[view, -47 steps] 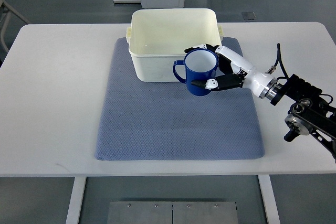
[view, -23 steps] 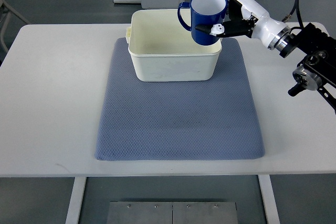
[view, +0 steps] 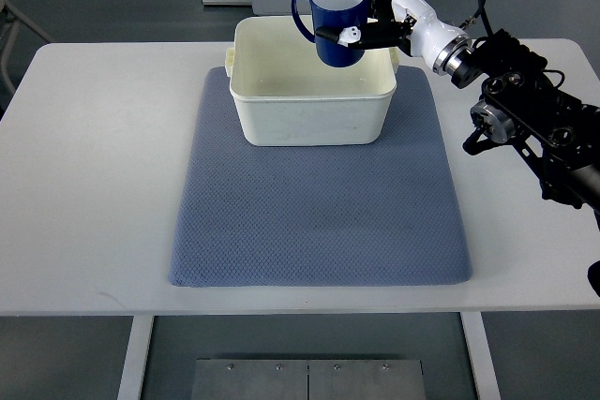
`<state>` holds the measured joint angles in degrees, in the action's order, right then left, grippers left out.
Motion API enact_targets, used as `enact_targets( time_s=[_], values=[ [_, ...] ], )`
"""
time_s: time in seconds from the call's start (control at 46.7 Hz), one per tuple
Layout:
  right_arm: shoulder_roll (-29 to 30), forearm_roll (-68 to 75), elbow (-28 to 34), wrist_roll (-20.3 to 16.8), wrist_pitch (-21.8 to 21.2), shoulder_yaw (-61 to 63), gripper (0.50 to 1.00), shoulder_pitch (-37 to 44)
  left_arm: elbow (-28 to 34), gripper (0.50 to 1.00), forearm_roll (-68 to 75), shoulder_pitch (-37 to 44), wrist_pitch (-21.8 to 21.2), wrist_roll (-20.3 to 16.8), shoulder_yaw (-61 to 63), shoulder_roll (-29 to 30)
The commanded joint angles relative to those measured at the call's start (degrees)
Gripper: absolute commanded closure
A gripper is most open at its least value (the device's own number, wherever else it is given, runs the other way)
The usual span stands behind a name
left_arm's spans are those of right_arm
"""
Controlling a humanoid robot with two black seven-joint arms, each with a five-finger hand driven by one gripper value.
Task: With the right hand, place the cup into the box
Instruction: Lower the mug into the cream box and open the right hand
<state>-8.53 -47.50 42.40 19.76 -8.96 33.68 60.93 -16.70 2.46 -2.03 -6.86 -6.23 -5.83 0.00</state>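
Top view: a white bench (view: 103, 166) carries a blue-grey mat (view: 319, 213). At the mat's 12 o'clock edge sits a white plastic box (view: 311, 114), open at the top. The right hand (view: 367, 21), reaching in from 2 o'clock, has its fingers clamped around a blue cup (view: 336, 21). The cup is upright, held in the air above the box's far rim, its handle pointing toward 9 o'clock and its white inside showing.

The scene is lit evenly and brightly from above, and only soft, faint shadows are cast. The white table (view: 103, 166) is rendered almost washed out, though no hard glare is seen. Focus is kept sharp throughout, with slight grain.
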Motion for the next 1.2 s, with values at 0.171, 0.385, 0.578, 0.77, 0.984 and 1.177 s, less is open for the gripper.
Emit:
enact_targets(
  time_s=[0.171, 0.385, 0.578, 0.77, 0.984, 1.177],
  values=[
    [3.16, 0.04, -4.87, 0.55, 0.08, -2.04, 1.000, 0.33, 0.00, 0.500, 0.00, 0.01, 0.01, -0.01, 0.03, 0.00],
    [3.69, 0.04, -6.01, 0.81, 1.66, -2.57, 1.000, -0.11, 0.00, 0.500, 0.00, 0.01, 0.01, -0.01, -0.06, 0.00],
    [4.48, 0.21, -6.37, 0.81, 4.92, -3.89, 1.000, -0.72, 0.00, 0.500, 0.00, 0.01, 0.01, -0.01, 0.03, 0.00],
    [4.48, 0.30, -6.37, 0.72, 5.18, -3.89, 1.000, -1.08, 0.00, 0.500, 0.00, 0.01, 0.01, -0.01, -0.06, 0.00],
    [4.57, 0.30, -6.28, 0.72, 5.36, -3.97, 0.827, -1.52, 0.00, 0.500, 0.00, 0.01, 0.01, -0.01, 0.03, 0.00],
    [4.84, 0.30, -6.28, 0.72, 5.36, -3.97, 0.551, -1.87, 0.00, 0.500, 0.00, 0.01, 0.01, -0.01, 0.03, 0.00]
  ],
)
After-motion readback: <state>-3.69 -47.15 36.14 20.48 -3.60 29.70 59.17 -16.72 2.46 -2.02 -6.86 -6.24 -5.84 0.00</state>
